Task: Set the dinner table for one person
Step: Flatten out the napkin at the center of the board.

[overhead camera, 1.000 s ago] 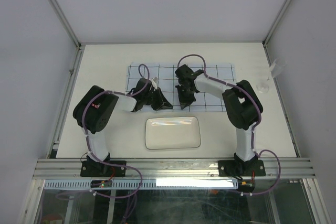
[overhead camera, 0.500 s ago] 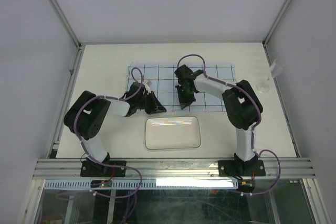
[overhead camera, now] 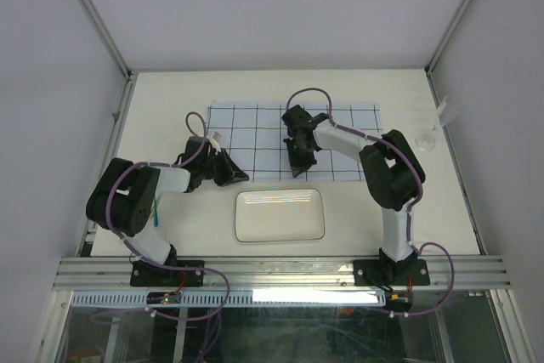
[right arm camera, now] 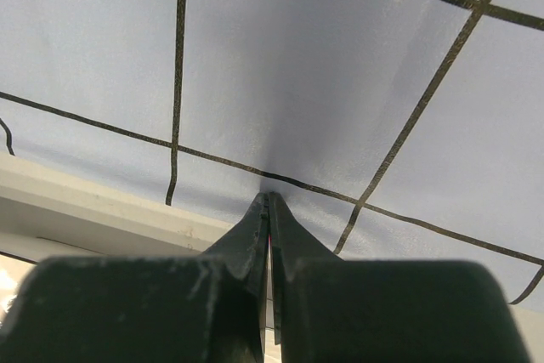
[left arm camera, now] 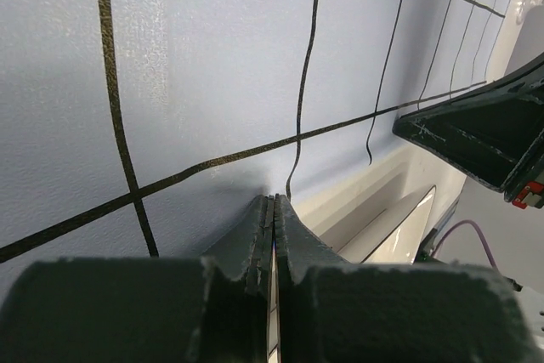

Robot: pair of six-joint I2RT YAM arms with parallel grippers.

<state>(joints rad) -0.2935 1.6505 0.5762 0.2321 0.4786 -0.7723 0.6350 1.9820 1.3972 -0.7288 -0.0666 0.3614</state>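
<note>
The dinner table (overhead camera: 170,99) is a cream-white top with aluminium rails. A pale-blue cloth with dark grid lines (overhead camera: 340,125) lies flat at its middle. My left gripper (overhead camera: 240,178) is at the cloth's near left edge, and in the left wrist view (left arm camera: 274,203) its jaws are shut on the cloth's edge (left arm camera: 212,65). My right gripper (overhead camera: 296,169) is at the middle of the near edge. In the right wrist view (right arm camera: 269,197) it is shut on the cloth (right arm camera: 297,65). A white rectangular plate (overhead camera: 279,215) lies just in front of the cloth, between the arms.
Two small clear glass items stand at the table's right edge, one (overhead camera: 427,138) nearer and one (overhead camera: 448,110) farther. The plate's rim (left arm camera: 395,227) and the right gripper's black fingers (left arm camera: 484,138) show in the left wrist view. Grey walls enclose the table.
My left gripper has moved left along the cloth's near edge, and its arm has folded back to the left. More of the cloth's left part now shows. The right arm has stayed put.
</note>
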